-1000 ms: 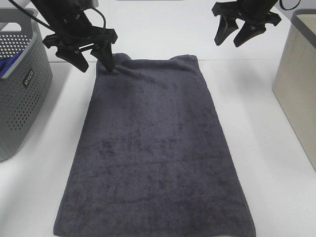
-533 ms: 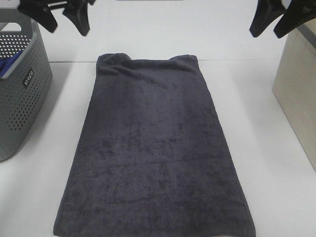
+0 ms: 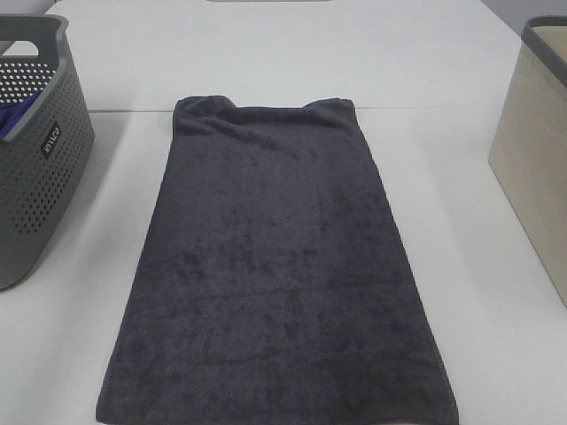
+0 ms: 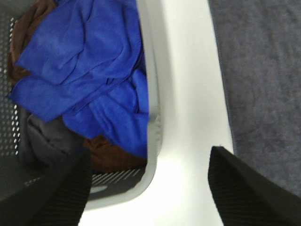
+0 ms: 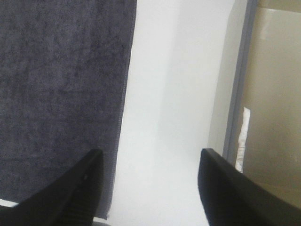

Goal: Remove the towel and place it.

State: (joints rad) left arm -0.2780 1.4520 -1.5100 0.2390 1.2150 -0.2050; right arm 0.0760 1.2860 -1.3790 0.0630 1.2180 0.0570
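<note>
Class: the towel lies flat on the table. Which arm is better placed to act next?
Neither clearly. The left gripper hangs open over the grey basket's rim, the right gripper open beside the towel's edge: right, marginally.

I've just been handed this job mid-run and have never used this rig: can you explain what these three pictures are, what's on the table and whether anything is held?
The machine is a robot with two arms, each ending in a two-fingered gripper. The wide picture comes from a camera mounted high, off the arms; neither arm shows in it. It shows the towel lying flat on the white table, a grey perforated basket at the left and a beige bin at the right.

The other two pictures come from cameras on the wrists. The left gripper hangs open near the basket's rim, with a blue cloth inside the basket. The right gripper hangs open between the towel's edge and the bin. Nothing is held.
</note>
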